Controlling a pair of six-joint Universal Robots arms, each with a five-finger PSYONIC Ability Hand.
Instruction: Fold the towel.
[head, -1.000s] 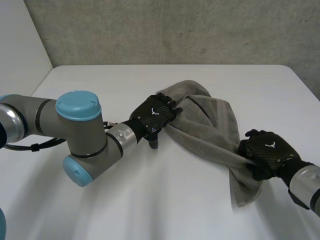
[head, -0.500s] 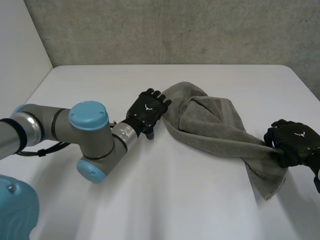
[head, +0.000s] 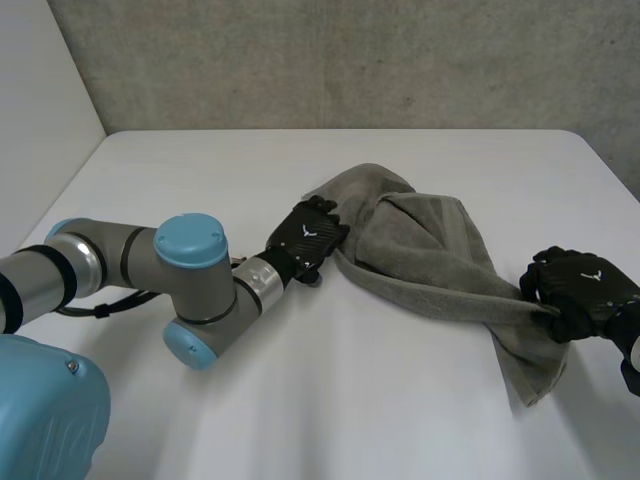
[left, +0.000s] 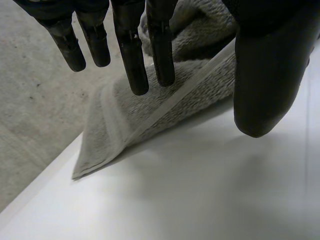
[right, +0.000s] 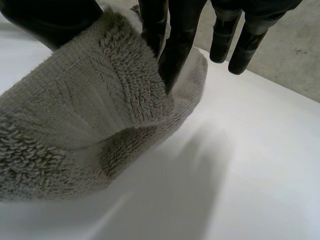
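Stretching across the right half of the white tabletop (head: 330, 400), the grey towel (head: 430, 262) lies twisted into a loose rope between the two hands; its bunched left end sits near the middle of the tabletop, and its right end trails past the right hand towards the near edge. Compared with half a second ago, the left hand (head: 308, 235) has shifted right and nearer, onto the towel's left edge; the right hand (head: 578, 290) has eased slightly left. In the left wrist view the fingers (left: 131, 55) are straight and spread over a hemmed corner of the towel, with the thumb (left: 262, 75) apart beside it and nothing clasped; in the right wrist view the fingers (right: 172, 45) and thumb pinch a thick fold of the towel. A small white V-shaped mark (head: 589, 275) sits on the back of each hand.
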